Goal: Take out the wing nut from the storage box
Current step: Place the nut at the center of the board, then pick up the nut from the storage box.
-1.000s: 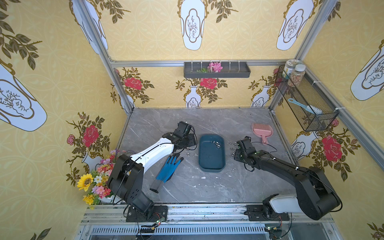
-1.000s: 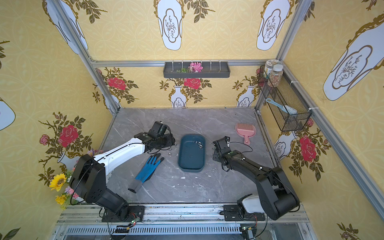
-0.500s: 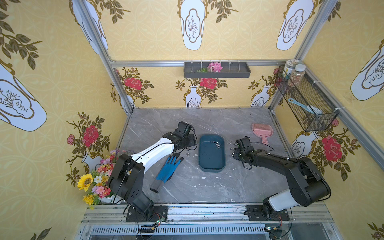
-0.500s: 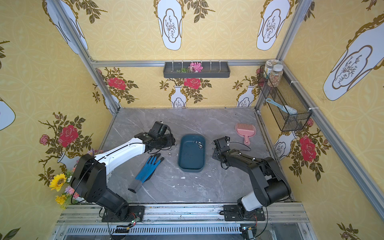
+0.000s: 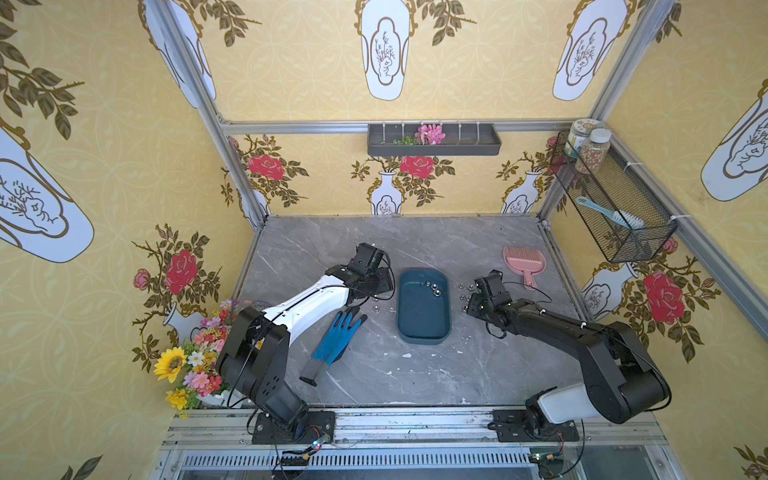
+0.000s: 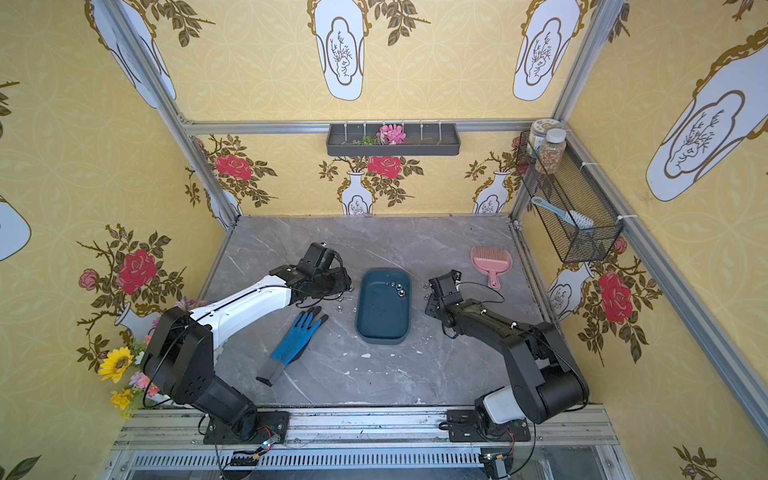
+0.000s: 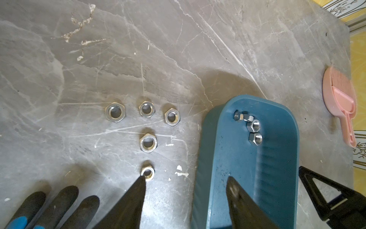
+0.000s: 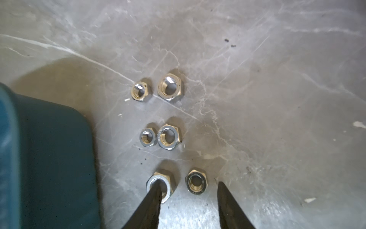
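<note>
Readable text: none that I can make out from here.
Jar (image 5: 581,134) in the wire basket (image 5: 623,232): a printed patch on its lid, far too small to read.
Hex nut (image 8: 196,182) on the bench (image 8: 277,99): faint stamped marks round its dark face, seen in the right wrist view, blurred and not legible.
Larger nut (image 8: 168,137): a few tiny marks on its rim, also unreadable.

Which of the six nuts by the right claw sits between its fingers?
The dark-rimmed nut in the nearest pair; its neighbour is partly behind one finger, and the other four lie farther ahead.
</note>
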Robot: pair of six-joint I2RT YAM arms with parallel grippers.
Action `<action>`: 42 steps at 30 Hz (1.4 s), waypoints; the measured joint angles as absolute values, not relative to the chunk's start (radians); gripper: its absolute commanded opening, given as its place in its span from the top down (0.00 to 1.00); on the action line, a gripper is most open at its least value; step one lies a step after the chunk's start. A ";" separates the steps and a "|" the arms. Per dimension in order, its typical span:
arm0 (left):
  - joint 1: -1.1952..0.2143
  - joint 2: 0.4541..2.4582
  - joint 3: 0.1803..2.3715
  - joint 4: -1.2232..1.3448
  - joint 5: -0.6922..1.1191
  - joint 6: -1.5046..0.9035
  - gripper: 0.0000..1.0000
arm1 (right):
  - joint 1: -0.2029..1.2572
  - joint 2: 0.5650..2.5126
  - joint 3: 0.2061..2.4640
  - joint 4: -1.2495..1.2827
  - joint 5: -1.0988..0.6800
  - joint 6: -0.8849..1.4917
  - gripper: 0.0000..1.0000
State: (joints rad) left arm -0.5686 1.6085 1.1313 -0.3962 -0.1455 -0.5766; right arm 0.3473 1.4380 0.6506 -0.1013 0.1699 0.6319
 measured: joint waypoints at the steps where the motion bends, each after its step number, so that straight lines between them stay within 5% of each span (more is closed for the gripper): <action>1: -0.569 1.611 1.131 -0.394 -0.138 -0.577 0.34 | 0.347 1.425 0.647 -0.104 0.170 0.631 0.42; 20: -0.680 1.670 1.192 -0.333 -0.065 -0.583 0.34 | 0.358 1.291 0.582 0.006 0.085 0.604 0.37; 42: -0.786 2.126 1.586 -0.356 -0.266 -0.471 0.63 | 0.352 1.275 0.558 0.009 0.100 0.604 0.37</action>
State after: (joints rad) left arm -0.7856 2.1262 1.5864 -0.3557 -0.2665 -0.4709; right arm 0.3523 1.2747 0.5583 0.0086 0.1001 0.6037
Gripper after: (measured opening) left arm 0.365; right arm 0.627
